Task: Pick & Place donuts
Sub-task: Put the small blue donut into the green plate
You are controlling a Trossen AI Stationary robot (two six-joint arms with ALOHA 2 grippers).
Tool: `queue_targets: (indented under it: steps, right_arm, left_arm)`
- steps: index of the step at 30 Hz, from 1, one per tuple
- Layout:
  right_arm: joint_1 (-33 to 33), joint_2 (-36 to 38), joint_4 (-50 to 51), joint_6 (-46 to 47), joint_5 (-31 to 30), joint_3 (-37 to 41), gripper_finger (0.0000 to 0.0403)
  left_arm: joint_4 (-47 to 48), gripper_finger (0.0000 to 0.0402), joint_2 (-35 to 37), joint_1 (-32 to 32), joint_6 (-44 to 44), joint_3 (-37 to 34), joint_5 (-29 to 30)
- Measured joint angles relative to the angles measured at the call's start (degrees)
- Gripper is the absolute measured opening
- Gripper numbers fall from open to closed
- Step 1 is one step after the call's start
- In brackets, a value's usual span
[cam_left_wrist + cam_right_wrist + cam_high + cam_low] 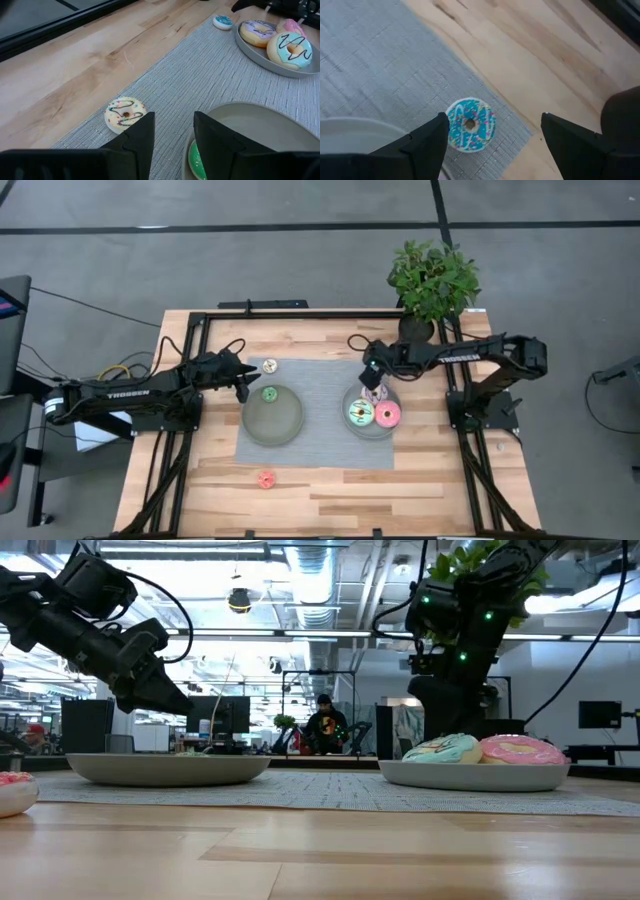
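Observation:
A grey mat carries two grey plates. The left plate holds a small green donut. The right plate holds a mint donut, a pink donut and a white-lilac donut. A small cream sprinkled donut and a small blue donut lie on the mat. A small red donut lies on the bare wood. My left gripper hangs open over the left plate's far rim. My right gripper stands open above the blue donut, pointing steeply down and touching nothing.
A potted plant stands at the table's far right corner, behind my right arm. Black frame rails run along the table's far edge and down both sides. Bare wood lies along the near edge of the table around the red donut.

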State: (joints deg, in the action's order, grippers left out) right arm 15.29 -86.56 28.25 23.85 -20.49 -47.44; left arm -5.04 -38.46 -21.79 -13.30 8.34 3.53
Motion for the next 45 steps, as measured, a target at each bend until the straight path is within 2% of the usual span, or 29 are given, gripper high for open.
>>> queue_targets:
  steps: [5,11,16,27,45]
  right_arm:
    - [3.2,0.0,1.2,0.1,5.1,0.0,0.0306]
    - [5.7,0.0,1.7,0.2,6.3,0.0,0.0306]
    - [7.0,-0.3,1.7,0.2,9.6,0.0,0.0306]
    - [7.0,-8.9,0.0,0.0,10.1,-0.3,0.0306]
    - [7.0,-7.7,-0.9,-0.5,9.9,-1.1,0.0306]
  left_arm:
    - [0.0,0.0128,0.0,0.0,0.0,0.0,0.0]
    - [0.0,0.0128,0.0,0.0,0.0,0.0,0.0]
    - [0.0,0.0128,0.0,0.0,-0.3,0.0,0.0]
    - [0.0,0.0128,0.0,0.0,-0.7,0.0,-0.1]
    - [0.0,0.0128,0.0,0.0,-1.0,0.0,-0.2]
